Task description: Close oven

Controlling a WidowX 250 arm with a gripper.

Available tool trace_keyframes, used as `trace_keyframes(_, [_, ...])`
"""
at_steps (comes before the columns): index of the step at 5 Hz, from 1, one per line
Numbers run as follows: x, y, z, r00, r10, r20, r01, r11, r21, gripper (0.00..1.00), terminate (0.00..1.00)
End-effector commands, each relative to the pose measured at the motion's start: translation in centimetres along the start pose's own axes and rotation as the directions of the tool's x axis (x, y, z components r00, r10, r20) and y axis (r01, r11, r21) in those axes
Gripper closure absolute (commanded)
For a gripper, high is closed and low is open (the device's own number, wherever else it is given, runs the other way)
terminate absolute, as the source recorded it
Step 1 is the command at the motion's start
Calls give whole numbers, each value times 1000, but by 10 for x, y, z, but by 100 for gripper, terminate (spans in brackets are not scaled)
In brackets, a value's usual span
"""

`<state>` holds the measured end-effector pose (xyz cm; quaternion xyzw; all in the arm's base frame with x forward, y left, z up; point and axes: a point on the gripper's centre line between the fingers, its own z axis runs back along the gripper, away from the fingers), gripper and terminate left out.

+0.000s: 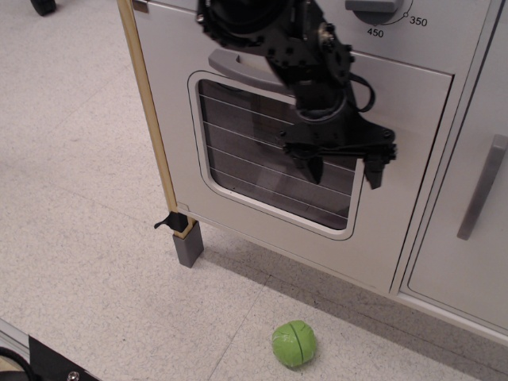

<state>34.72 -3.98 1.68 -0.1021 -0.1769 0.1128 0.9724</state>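
Note:
The white toy oven door (238,222) has a rounded wire-lined window (262,159) and a grey bar handle (238,67) partly hidden by my arm. The door lies flush with the oven front, with no gap at its right edge. My black gripper (343,171) hangs in front of the window's right side, fingers pointing down and spread apart, holding nothing. The inner shelf shows only dimly through the window.
A green ball (294,343) lies on the floor in front of the oven. A narrow white cabinet door with a vertical grey handle (482,186) stands at the right. A grey leg (189,244) supports the kitchen's left corner. A temperature dial (373,9) is above.

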Motion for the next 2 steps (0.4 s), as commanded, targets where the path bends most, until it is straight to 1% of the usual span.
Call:
trace_keyframes(1, [21,13,28,998,9,57,-11,999,37,0,0])
trace_keyframes(2, [21,13,28,998,9,57,-11,999,37,0,100])
